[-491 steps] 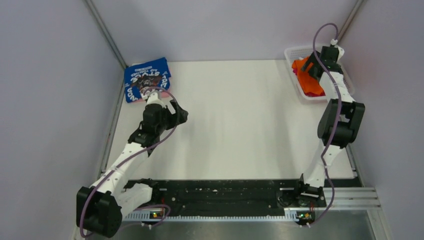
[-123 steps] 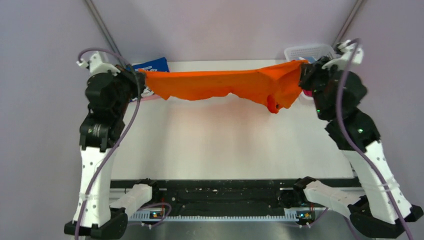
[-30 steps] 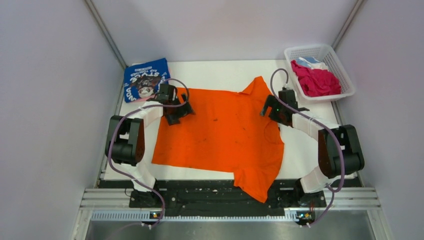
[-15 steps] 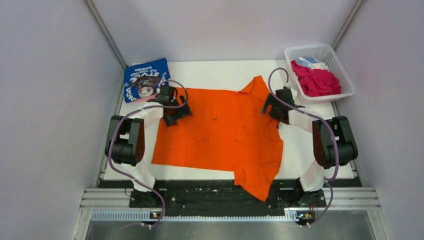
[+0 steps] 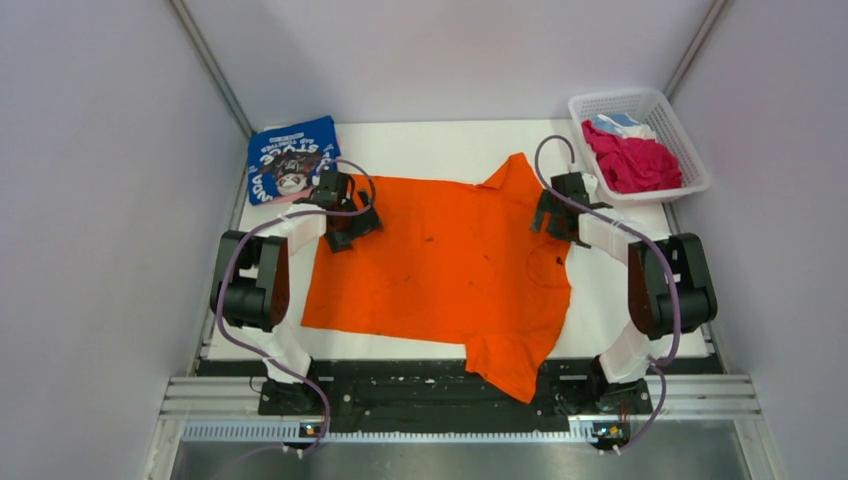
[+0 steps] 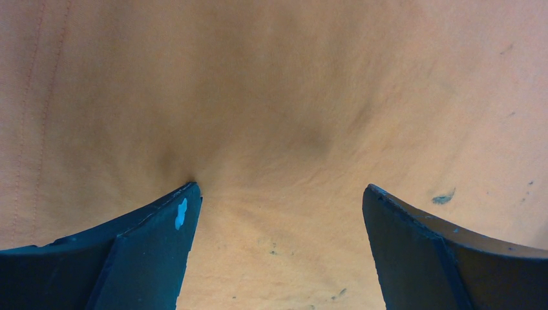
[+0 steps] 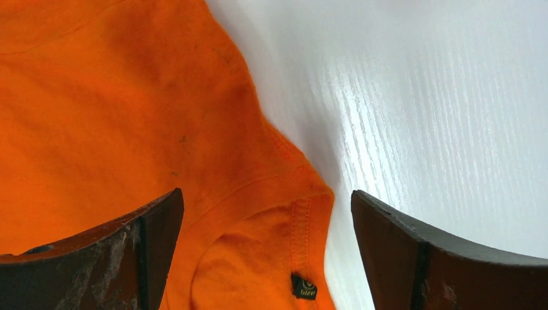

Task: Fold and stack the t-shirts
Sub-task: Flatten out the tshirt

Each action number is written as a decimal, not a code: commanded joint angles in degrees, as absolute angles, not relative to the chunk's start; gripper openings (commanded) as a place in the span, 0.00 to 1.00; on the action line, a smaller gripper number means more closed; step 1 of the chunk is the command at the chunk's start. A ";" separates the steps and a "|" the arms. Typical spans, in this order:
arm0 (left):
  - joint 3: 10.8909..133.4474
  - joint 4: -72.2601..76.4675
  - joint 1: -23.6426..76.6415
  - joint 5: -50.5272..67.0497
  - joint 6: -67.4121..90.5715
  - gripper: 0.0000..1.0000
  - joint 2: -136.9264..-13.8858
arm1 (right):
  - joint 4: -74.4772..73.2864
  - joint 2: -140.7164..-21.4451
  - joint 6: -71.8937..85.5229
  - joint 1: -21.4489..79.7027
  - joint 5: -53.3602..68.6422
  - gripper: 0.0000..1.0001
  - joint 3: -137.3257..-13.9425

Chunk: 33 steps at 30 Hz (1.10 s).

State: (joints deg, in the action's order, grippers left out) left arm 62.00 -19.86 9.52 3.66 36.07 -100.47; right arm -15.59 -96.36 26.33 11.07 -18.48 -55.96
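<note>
The bright orange t-shirt (image 5: 440, 265) lies spread flat on the white table, one sleeve hanging over the near edge. My left gripper (image 5: 345, 225) is open at the shirt's far left part; in the left wrist view orange cloth (image 6: 278, 129) fills the space between the spread fingers (image 6: 155, 245). My right gripper (image 5: 552, 222) is open over the collar at the far right; the right wrist view shows the collar with its small black tag (image 7: 302, 286). The folded blue printed t-shirt (image 5: 292, 158) lies at the far left corner. Magenta and light-blue shirts (image 5: 630, 160) sit in the basket.
The white lattice basket (image 5: 662, 110) stands at the far right corner. Bare white table (image 5: 440, 140) shows beyond the orange shirt and to its right (image 7: 439, 97). Side walls close in left and right.
The shirt went from stretched in the air between both raised grippers to lying flat on the table. In the last second the right gripper shifted slightly towards the far right; the left stayed.
</note>
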 commanded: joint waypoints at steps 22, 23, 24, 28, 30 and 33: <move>61.24 -21.33 9.41 3.78 34.63 0.99 -94.81 | 0.11 -120.19 30.58 18.69 1.38 0.99 -85.89; 61.21 -21.47 9.40 3.56 34.46 0.99 -94.92 | 0.24 -121.66 30.53 18.69 1.37 0.99 -87.09; 61.18 -21.53 9.40 3.46 34.31 0.99 -94.98 | 0.95 -122.77 30.58 18.67 1.25 0.99 -87.89; 60.85 -21.36 9.40 3.28 33.97 0.99 -95.29 | 4.35 -126.86 29.66 18.70 1.71 0.99 -91.17; 61.13 -21.52 9.40 3.02 33.93 0.99 -95.91 | 5.44 -128.68 29.38 18.70 2.37 0.99 -93.08; 61.83 -22.04 9.40 2.69 33.88 0.99 -96.83 | 6.61 -131.56 29.52 18.88 4.48 0.99 -96.94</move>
